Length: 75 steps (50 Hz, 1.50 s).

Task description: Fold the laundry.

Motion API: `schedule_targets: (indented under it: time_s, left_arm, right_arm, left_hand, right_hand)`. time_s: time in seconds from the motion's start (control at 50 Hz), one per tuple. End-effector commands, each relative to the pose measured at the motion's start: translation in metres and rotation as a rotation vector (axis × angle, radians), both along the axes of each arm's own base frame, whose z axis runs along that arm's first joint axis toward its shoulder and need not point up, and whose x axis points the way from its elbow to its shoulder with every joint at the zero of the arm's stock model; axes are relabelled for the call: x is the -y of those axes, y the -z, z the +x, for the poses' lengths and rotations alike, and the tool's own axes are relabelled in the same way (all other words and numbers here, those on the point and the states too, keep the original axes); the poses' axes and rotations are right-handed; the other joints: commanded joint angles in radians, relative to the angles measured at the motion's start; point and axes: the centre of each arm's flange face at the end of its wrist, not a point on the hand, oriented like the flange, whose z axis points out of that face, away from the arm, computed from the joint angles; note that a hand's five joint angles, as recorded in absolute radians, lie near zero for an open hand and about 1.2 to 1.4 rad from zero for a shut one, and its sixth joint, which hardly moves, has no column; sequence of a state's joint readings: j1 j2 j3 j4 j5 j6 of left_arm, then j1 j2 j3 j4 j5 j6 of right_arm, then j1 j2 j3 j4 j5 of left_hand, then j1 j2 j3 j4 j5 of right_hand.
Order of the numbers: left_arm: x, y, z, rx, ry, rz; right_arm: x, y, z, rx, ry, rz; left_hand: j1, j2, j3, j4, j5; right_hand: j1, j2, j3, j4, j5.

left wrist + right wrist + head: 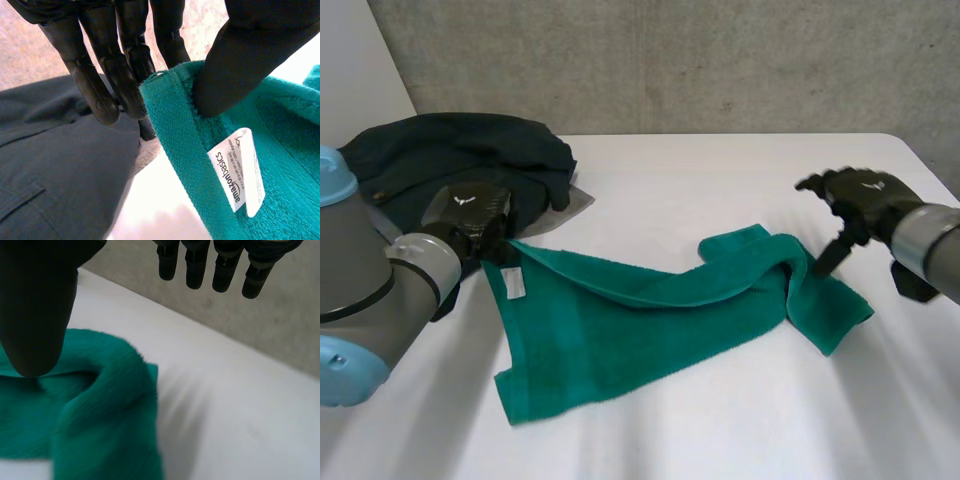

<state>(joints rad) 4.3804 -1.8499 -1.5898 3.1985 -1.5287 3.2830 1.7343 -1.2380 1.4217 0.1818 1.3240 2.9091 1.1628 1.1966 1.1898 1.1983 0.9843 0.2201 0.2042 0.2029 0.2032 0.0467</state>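
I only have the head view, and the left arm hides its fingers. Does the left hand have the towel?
Observer: Yes. The left hand pinches the towel at a corner, between thumb and fingers, beside the white label.
Operator: And the right hand, gripping anything?
Observer: No. The right hand is open: fingers straight and off the towel, thumb over its bunched end.

Towel (650, 330) teal green, white label (237, 175); garment (460, 150) dark, blackish; table (720, 180) white.
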Motion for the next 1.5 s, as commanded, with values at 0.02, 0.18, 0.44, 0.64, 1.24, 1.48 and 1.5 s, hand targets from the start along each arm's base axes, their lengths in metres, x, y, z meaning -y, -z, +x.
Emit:
schedule_targets:
  time_s: [0.02,0.18,0.44,0.64,1.24,1.48,1.5]
  left_arm:
    - [-0.009,-0.009,0.004,-0.014,0.005,-0.031]
    - [-0.017,-0.009,0.006,-0.016,0.015,-0.027]
    - [-0.020,-0.002,0.008,-0.011,0.014,-0.009]
    - [-0.013,-0.009,0.015,-0.019,-0.022,-0.024]
    - [0.029,-0.012,0.016,0.133,0.003,0.004]
    - [0.108,-0.177,-0.001,-0.235,-0.018,-0.748]
    - [0.108,-0.189,0.001,-0.276,-0.020,-0.792]
  right_arm:
    - [-0.018,0.030,-0.028,0.149,0.137,0.217]
    - [-0.009,0.073,-0.020,0.275,0.182,0.263]
    - [0.011,0.102,0.018,0.256,0.221,0.212]
    - [0.025,0.069,0.022,0.228,0.224,0.079]
    - [0.011,-0.020,-0.029,-0.703,-0.166,-0.113]
    - [0.085,-0.163,-0.003,-0.130,0.257,-0.947]
    - [0.085,-0.170,-0.005,-0.075,0.264,-0.990]
  left_hand:
    - [0.233,0.200,0.207,0.198,0.237]
    - [0.233,0.200,0.207,0.198,0.237]
    - [0.233,0.200,0.207,0.198,0.237]
    - [0.233,0.200,0.207,0.198,0.237]
    - [0.233,0.200,0.207,0.198,0.237]
    - [0.233,0.200,0.207,0.198,0.237]
    - [0.233,0.200,0.207,0.198,0.237]
  right_hand:
    - [0.110,0.126,0.127,0.127,0.109]
    - [0.125,0.141,0.142,0.142,0.124]
    - [0.344,0.360,0.362,0.361,0.343]
    - [1.176,1.192,1.193,1.193,1.175]
    - [1.176,1.192,1.193,1.193,1.175]
    - [1.176,1.192,1.193,1.193,1.175]
    - [1.176,1.192,1.193,1.193,1.175]
